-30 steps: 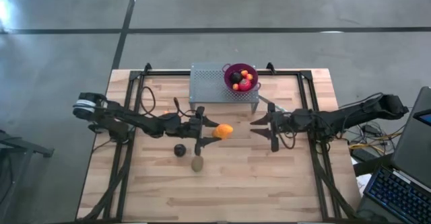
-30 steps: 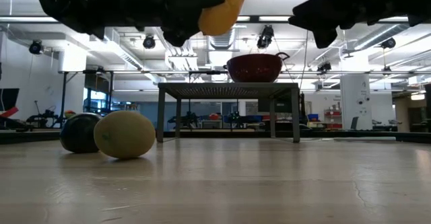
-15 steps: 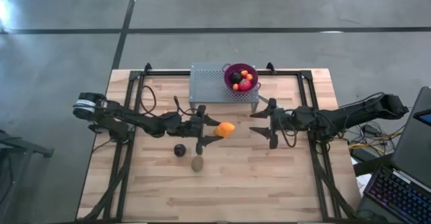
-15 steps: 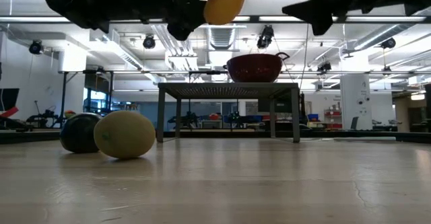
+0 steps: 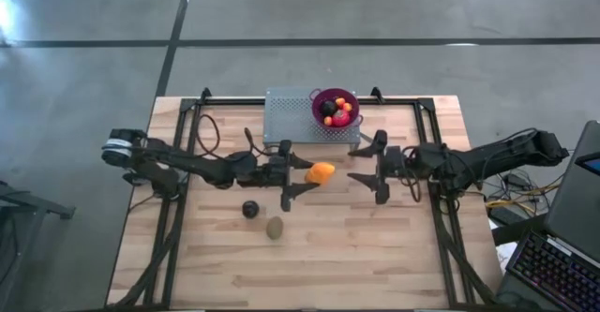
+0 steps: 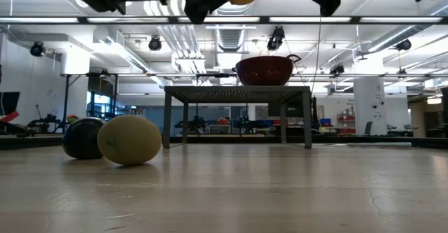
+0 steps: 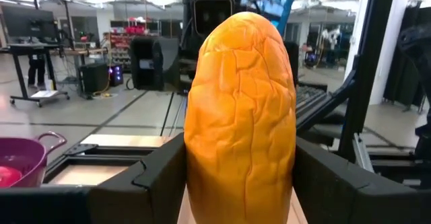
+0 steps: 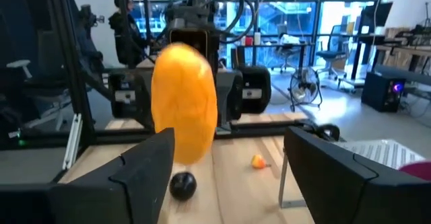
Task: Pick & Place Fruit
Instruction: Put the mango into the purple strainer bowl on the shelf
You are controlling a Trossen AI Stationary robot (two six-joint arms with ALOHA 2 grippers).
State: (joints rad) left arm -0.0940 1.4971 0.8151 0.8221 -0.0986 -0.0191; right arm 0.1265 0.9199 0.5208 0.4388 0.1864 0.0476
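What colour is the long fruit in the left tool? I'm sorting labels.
Orange, with a cracked-looking skin; the left wrist view shows it best.

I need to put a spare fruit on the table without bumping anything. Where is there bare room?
The near wooden table below the brown-green oval and black round is bare. The centre is crowded: left gripper holding the orange fruit, facing the open right gripper. The purple bowl fills the rack.

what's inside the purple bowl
The high view shows the bowl holding small red and orange balls and one near-black round. Anything beneath them is covered.
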